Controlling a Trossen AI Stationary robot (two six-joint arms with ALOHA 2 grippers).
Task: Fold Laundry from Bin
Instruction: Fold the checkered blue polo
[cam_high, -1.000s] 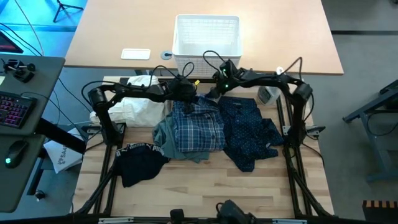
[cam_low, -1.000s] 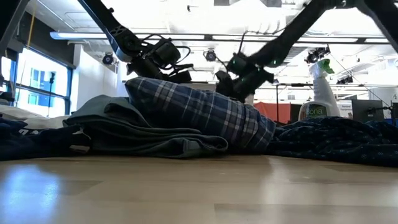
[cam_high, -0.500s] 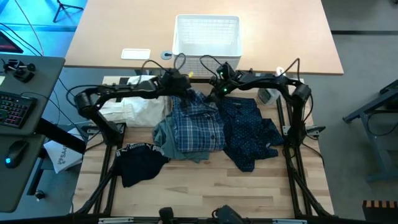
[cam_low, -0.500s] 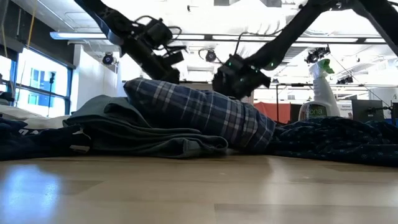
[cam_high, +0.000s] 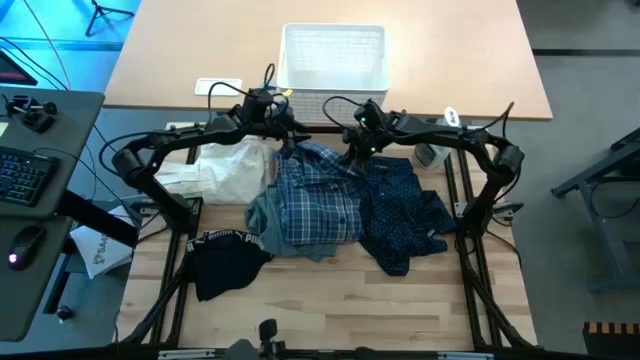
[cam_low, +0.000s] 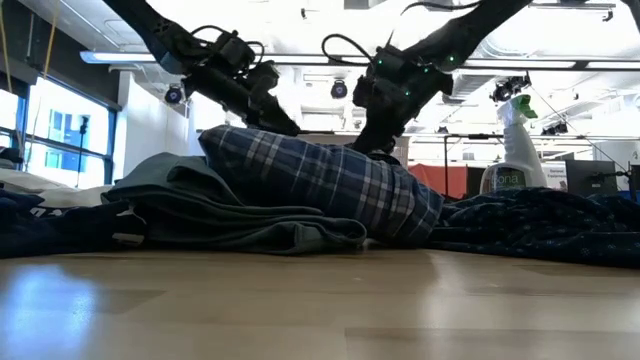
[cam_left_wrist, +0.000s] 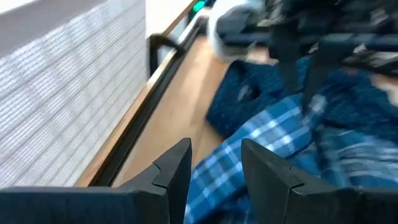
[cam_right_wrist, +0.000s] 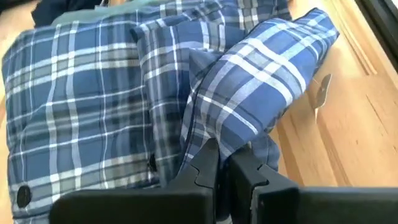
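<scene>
The blue plaid shirt (cam_high: 318, 200) lies in the middle of the wooden table (cam_high: 330, 300), on top of a grey-green top (cam_high: 268, 215). The right gripper (cam_right_wrist: 222, 167) sits at the far edge of the shirt, the side nearest the white bin (cam_high: 333, 60). Its two fingers are pressed together and pinch a fold of the plaid cloth, which bunches up just in front of them.

The left gripper (cam_left_wrist: 214, 165) hangs above the table close to the bin, near the far left corner of the shirt. Its fingers stand apart with nothing between them. The plaid cloth lies just below and ahead of it, not touching.

The navy dotted shirt lies just to the right of the plaid shirt, touching it. A white cloth (cam_high: 225, 170) lies in a heap to the left. A black piece with white letters (cam_high: 222, 258) lies nearer the front, left of the grey-green top. A spray bottle (cam_low: 508, 150) stands behind the dotted shirt.
</scene>
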